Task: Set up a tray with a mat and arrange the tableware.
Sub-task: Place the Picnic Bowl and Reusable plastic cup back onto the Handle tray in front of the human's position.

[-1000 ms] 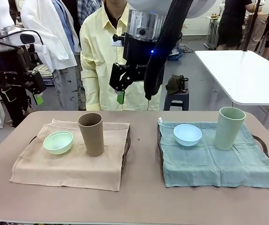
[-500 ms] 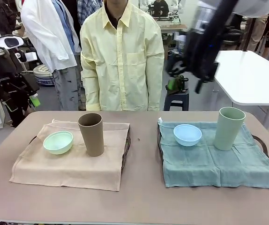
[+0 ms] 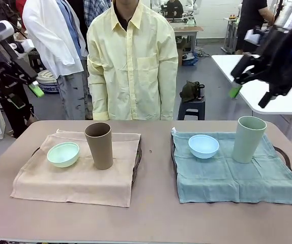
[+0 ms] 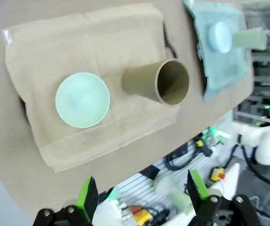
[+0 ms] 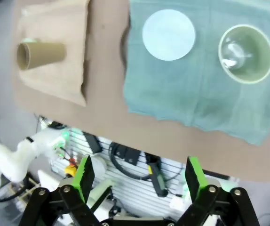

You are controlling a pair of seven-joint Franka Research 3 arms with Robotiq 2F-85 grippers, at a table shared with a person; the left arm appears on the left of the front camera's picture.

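Both sets of fingers, left fingers (image 3: 34, 90) and right fingers (image 3: 247, 76), hang released and empty, high off the bench (image 3: 151, 213). Below lie the tan mat (image 3: 75, 175) with brown tumbler (image 3: 99, 145) and mint bowl (image 3: 63, 154), nearer the left; the teal mat (image 3: 237, 175) carries pale green tumbler (image 3: 249, 139) and blue bowl (image 3: 203, 146). Tumblers stand upright.

The left gripper (image 3: 26, 76) hung raised at the table's far left, jaws apart and empty; the right gripper (image 3: 250, 79) hung high at the far right, likewise open and empty.
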